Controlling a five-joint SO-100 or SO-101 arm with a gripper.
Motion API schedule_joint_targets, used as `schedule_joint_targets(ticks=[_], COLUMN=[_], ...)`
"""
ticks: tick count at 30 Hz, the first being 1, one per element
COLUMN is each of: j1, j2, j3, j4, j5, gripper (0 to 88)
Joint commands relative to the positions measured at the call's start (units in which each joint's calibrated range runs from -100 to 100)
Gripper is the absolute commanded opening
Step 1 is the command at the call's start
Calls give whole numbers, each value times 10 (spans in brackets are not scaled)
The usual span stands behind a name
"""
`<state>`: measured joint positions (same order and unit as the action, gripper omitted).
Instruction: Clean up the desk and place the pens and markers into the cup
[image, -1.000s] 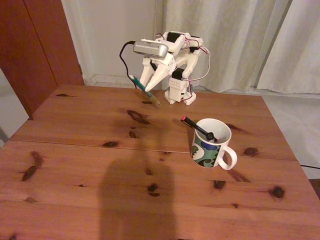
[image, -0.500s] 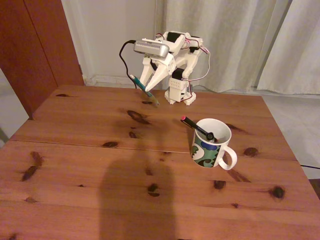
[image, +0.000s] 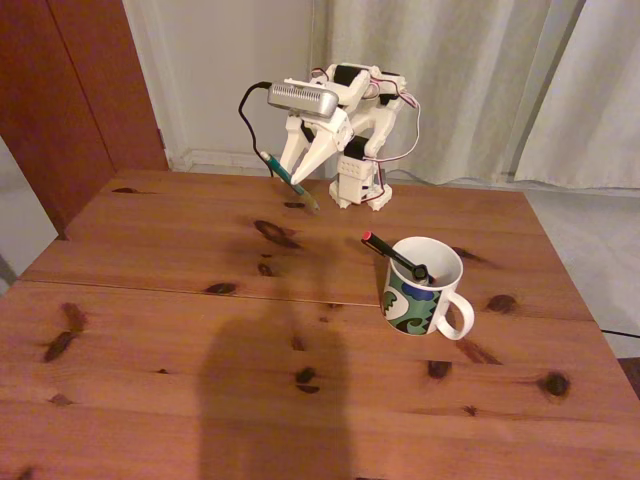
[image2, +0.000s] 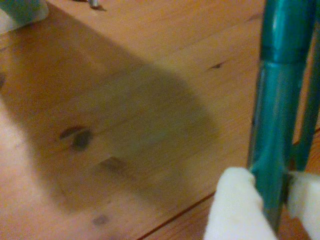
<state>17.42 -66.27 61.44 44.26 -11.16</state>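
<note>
Your reddish-brown knotty pine surface (image: 180, 300) lies bare from 6 to 9 o'clock. At 12, near the curtained far edge, the white gripper (image: 297, 176) has its jaws clamped on the teal-green pen (image: 290, 181), held above the wood. At 3 stands the white green-and-blue patterned mug (image: 424, 291) holding 1 black red-tipped pen (image: 392, 253).

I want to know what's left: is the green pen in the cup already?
No, the gripper holds the green pen above the desk, away from the cup.

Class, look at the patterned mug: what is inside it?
A black pen leans in the mug, its red tip sticking out over the rim. Its lower end and the mug's bottom are hidden by the wall.
</note>
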Motion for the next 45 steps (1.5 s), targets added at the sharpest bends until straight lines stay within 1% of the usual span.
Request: schedule_joint_targets(ticks=[1,11,13,16,22,25,28,37,45], j1=[-2,-4,-18,-72,-243,-282,-289,-290,-290], j2=[-16,-17,-17,-17,-18,-42,-78,-159,-263], j3=[-4,-4,-4,-4,-4,-3,-3,-2,81], j4=[-16,-16,-16,-16,-16,-10,-9,-9,-16], j5=[-7,-9,-10,-11,-12,-14,-23,-24,-23], gripper=[5,5,5,5,5,5,5,5,5])
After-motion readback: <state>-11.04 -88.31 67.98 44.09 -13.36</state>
